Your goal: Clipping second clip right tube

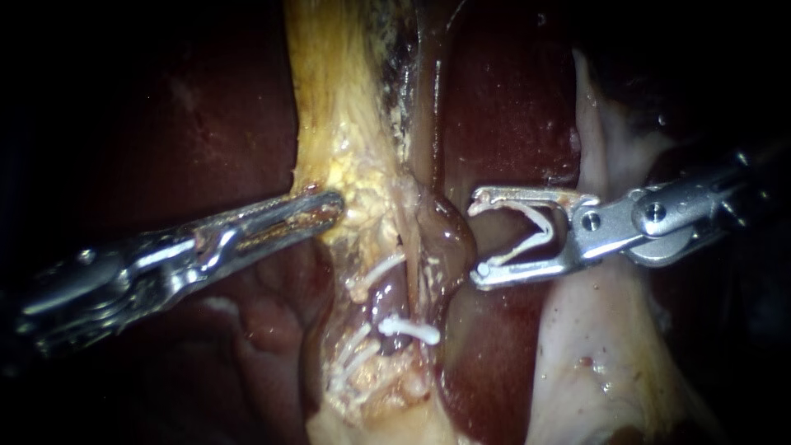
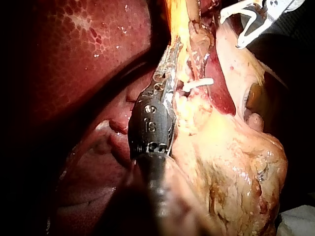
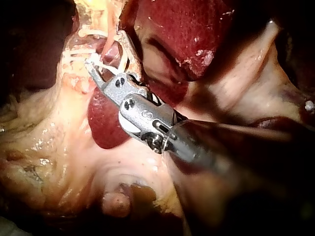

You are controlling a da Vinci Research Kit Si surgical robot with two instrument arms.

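In the endoscope view, the left instrument (image 1: 329, 208), its shaft running in from nine o'clock, had its jaws pressed narrow on the edge of the yellow, crumbly fatty tissue (image 1: 346, 148), drawing it toward nine. The right instrument (image 1: 476, 239), in from three o'clock, had its jaws spread wide around a white V-shaped clip (image 1: 519, 252), one leg against each jaw and the mouth facing nine. Its tips stood at the three-o'clock edge of the glossy brown right tube (image 1: 449, 235), which ran from twelve to six. The tube was not yet between the legs. A short white seated clip (image 1: 409, 329) lay across the tubes at seven o'clock from those tips.

In the left wrist view, with the shaft as six, the left instrument (image 2: 172, 51) lay slim along the yellow strip. The seated clip (image 2: 199, 84) was just beside it at three, and the loaded clip (image 2: 251, 22) was well apart at two.

In the right wrist view, the right instrument (image 3: 96, 71) showed its jaws clearly spread, with the white clip between them.

Closing from here would likely catch only part of the tube and leave a clip that slips. Drifting toward six could make it foul the seated clip. Advancing too far could pinch the dark red liver (image 1: 511, 99) behind. Slackened or excessive left traction could shift the tube or tear the fat.
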